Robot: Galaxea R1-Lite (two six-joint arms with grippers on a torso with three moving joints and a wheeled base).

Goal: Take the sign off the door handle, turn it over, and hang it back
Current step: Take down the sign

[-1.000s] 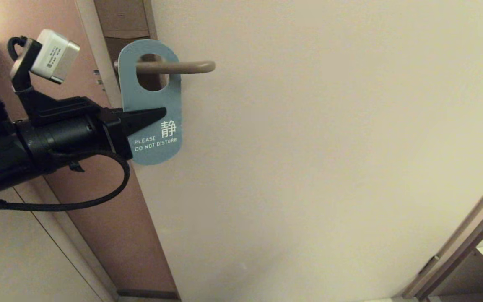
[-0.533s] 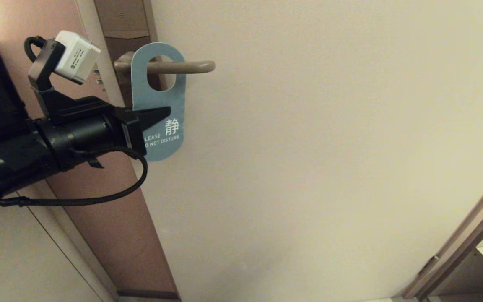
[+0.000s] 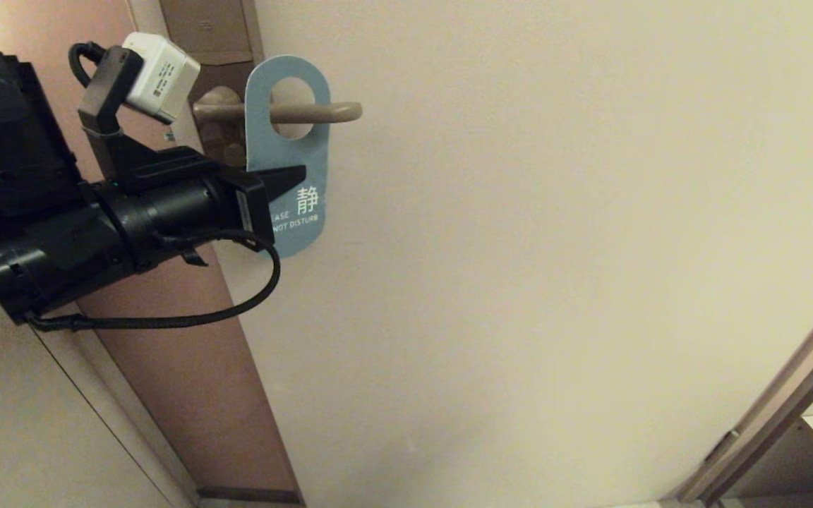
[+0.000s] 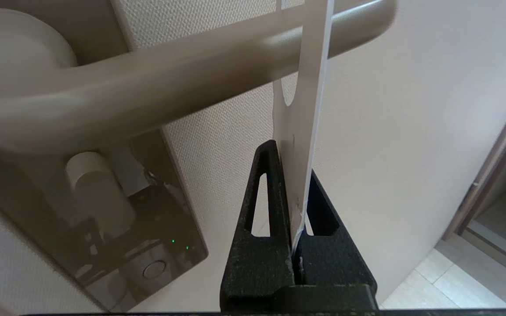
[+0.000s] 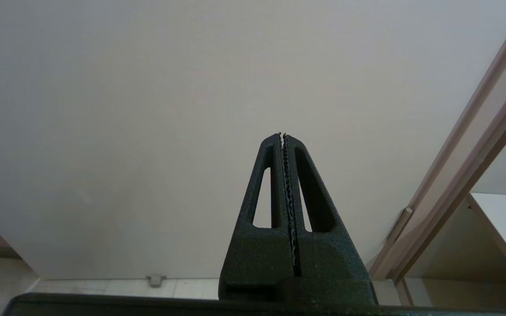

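The teal sign (image 3: 305, 152), with "PLEASE DO NOT DISTURB" facing me, still has its oval hole around the door handle (image 3: 339, 111), close to the lever's rounded free end. My left gripper (image 3: 292, 176) reaches in from the left and is shut on the sign's left edge, below the hole. In the left wrist view the sign (image 4: 300, 131) stands edge-on, pinched in the left gripper (image 4: 291, 160), with the door handle (image 4: 169, 83) crossing above it. My right gripper (image 5: 283, 135) is shut on nothing and faces the plain door.
The handle's brown plate (image 3: 217, 42) runs up the door's left side; its lower part carries a round button and small green lights (image 4: 156, 245). A brown door edge (image 3: 188, 367) lies below my left arm. A door frame (image 3: 787, 395) and a shelf stand at the lower right.
My left gripper has slid the sign to the right along the handle, from near the plate towards the free end, and lifted it slightly. The right arm has not moved.
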